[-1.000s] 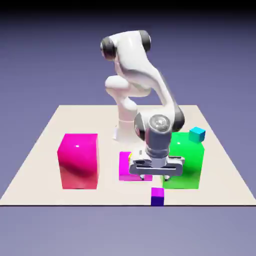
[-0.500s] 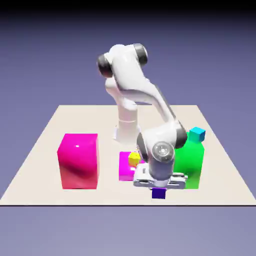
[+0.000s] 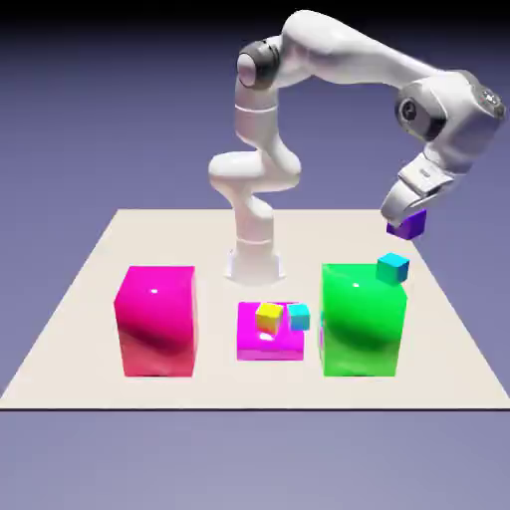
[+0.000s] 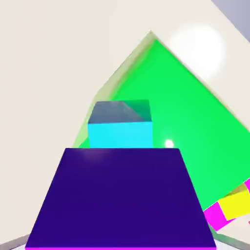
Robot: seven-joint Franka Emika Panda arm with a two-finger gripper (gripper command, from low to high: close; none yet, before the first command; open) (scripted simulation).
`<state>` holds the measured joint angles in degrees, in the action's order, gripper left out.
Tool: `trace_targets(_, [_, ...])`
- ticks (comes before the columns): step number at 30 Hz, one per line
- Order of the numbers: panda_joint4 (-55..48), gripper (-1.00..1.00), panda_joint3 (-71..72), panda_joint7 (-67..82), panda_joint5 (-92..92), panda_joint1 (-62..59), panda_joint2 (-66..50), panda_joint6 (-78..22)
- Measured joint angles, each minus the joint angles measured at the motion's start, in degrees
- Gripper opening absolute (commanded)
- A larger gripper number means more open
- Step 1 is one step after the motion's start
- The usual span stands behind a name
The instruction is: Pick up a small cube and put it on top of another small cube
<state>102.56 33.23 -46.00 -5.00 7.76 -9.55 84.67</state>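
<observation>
- Holding the purple cube (image 3: 406, 224), the tool (image 3: 394, 217) hangs above the green block (image 3: 361, 324) and its blue cube (image 3: 392, 268).
- If that blue cube is the spot, letting go off-center could tip the purple one off.
- Pushing down too hard might knock both down.

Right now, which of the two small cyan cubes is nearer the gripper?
The small cyan cube on top of the tall green block, just below the held purple cube; the other sits lower, beside the yellow cube.
</observation>
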Motion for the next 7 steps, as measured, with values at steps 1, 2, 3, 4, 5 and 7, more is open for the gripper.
trace_targets(1, [2.1,-1.00,-0.1,0.1,0.1,-0.1,0.3,1.8])
trace_targets(2, [4.1,-1.00,-0.1,0.2,0.2,-0.3,0.6,3.7])
trace_targets(3, [6.2,-1.00,-0.2,0.2,0.2,-0.4,0.9,5.5])
trace_targets(4, [8.3,-1.00,-0.2,0.3,0.3,-0.6,1.2,7.3])
trace_targets(5, [9.5,1.00,-0.3,0.4,0.4,-0.7,1.4,8.4])
trace_targets(7, [9.5,1.00,-0.3,0.4,0.2,-0.7,1.4,8.4])
